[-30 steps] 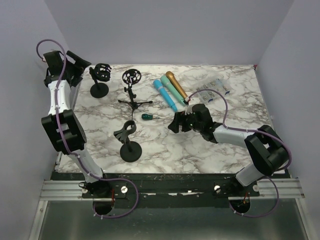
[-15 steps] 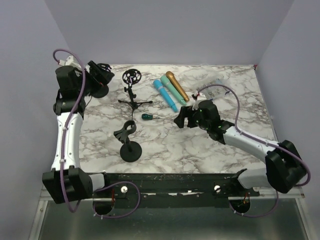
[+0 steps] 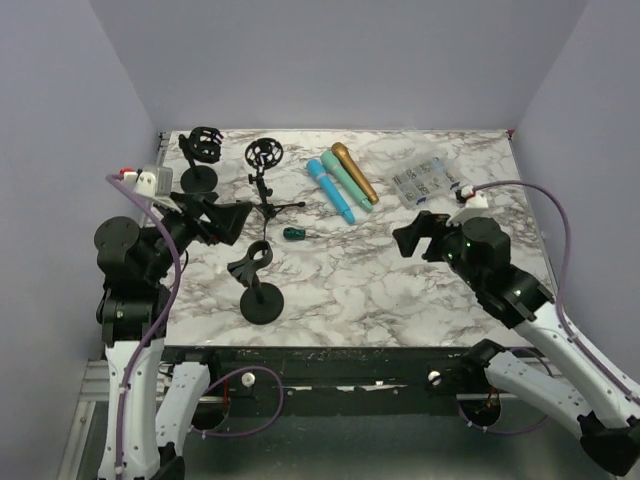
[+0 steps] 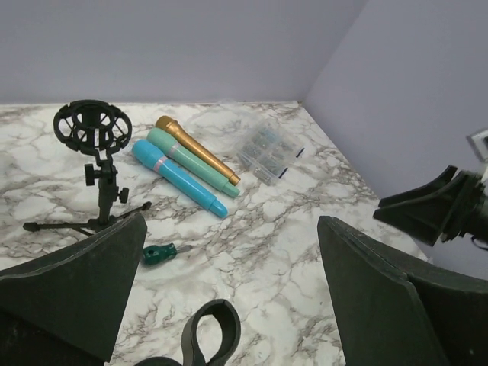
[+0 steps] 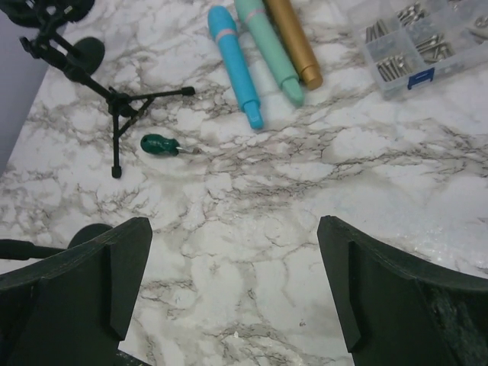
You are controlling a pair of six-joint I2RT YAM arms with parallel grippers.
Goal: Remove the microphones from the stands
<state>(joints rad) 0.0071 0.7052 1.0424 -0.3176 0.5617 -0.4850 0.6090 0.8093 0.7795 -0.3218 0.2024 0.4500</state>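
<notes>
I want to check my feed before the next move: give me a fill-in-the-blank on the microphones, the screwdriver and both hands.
The blue microphone lies beside the teal microphone and a ____ one.
The screwdriver has a ____ handle.
The left hand and the right hand are both ____ and hold nothing.
Missing words: gold; green; open.

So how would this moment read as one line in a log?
left fingers: open, empty | right fingers: open, empty | microphones: flat on table | near stand: empty
</notes>
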